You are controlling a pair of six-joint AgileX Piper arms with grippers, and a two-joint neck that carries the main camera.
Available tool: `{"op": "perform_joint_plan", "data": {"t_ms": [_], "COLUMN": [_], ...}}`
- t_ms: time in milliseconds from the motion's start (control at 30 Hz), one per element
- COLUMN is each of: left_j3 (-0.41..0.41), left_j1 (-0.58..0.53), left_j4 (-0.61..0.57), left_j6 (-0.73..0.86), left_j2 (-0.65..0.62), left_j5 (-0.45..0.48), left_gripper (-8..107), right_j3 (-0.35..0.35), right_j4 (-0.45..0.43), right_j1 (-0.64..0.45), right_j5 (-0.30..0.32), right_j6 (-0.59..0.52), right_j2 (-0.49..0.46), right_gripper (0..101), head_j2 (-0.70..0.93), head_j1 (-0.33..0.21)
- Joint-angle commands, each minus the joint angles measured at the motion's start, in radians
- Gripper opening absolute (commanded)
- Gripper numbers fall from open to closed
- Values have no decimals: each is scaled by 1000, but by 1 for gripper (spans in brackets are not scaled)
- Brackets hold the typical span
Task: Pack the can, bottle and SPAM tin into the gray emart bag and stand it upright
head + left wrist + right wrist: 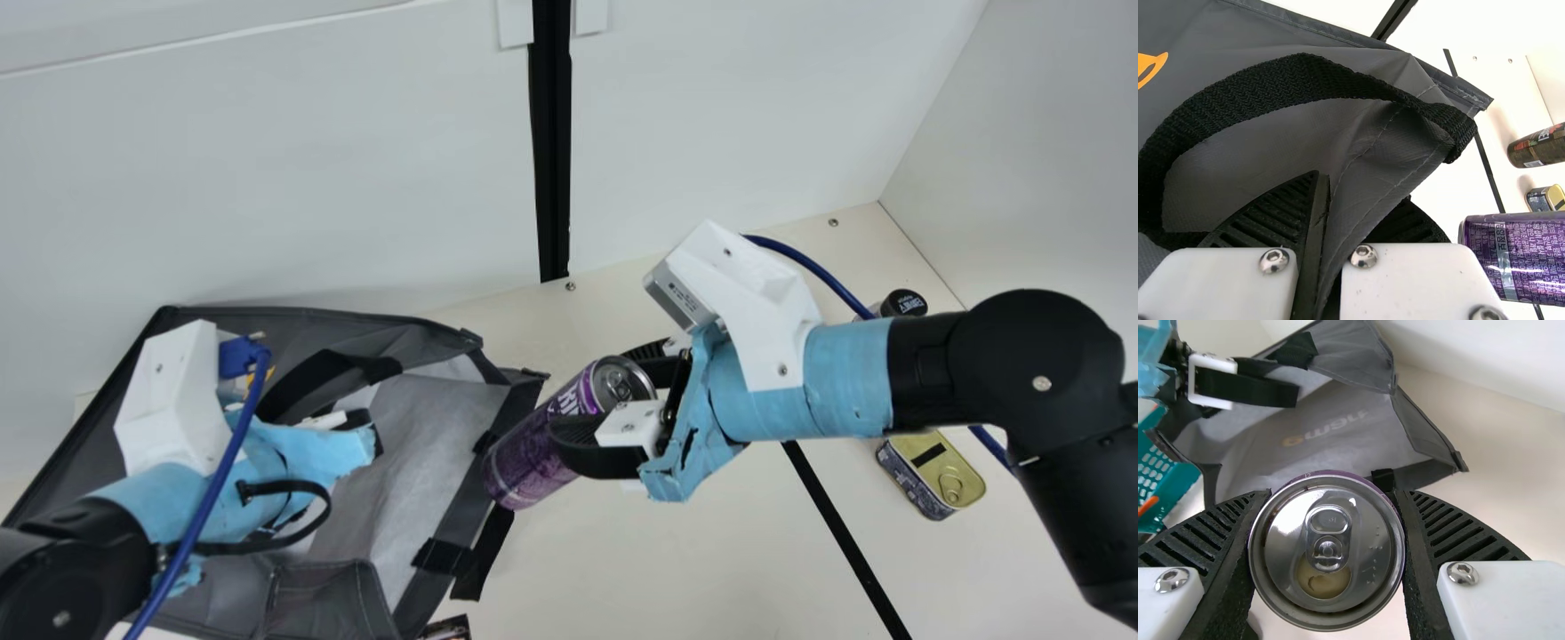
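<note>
Black joints of the right arm [1031, 356] loom in the main view, well to the right of the gray emart bag [427, 436]. Under that arm, also right of the bag, the black-capped bottle [905, 302] and the SPAM tin [949, 476] sit well apart on the table [676, 551], each partly hidden by the arm. A blue cable [827, 271] runs past the bottle. The right wrist view shows a teal basket [1178, 483] just beside the bag. In the way at the bag are its black strap [1265, 87], looping around the left gripper's fingers, and the left gripper [369, 431] itself, reaching over the bag.

That gripper is clenched on the bag's gray cloth, one finger to each side of a fold. From the bag's right, the right gripper [597, 396] reaches across at a downward slant, grasping the purple can [529, 458] by its sides; the can tilts, its lower end by the bag's open edge.
</note>
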Motion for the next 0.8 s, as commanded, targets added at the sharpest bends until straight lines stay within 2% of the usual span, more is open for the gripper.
{"op": "perform_joint_plan", "data": {"t_ms": [0,433,767], "left_j3": [0,0,0], "left_j1": [0,0,0], "left_j4": [0,0,0], "left_j6": [0,0,0], "left_j2": [0,0,0], "left_j5": [0,0,0], "left_gripper": [-8,-8,-8], "right_j3": [1,-50,-21], "right_j4": [5,44,26], "right_j1": [1,21,136], "right_j5": [1,1,-106], "right_j6": [0,3,33], "right_j2": [3,63,99], "right_gripper": [0,0,0], "head_j2": [-1,-1,-1], "head_j1": [-21,-21,-21]}}
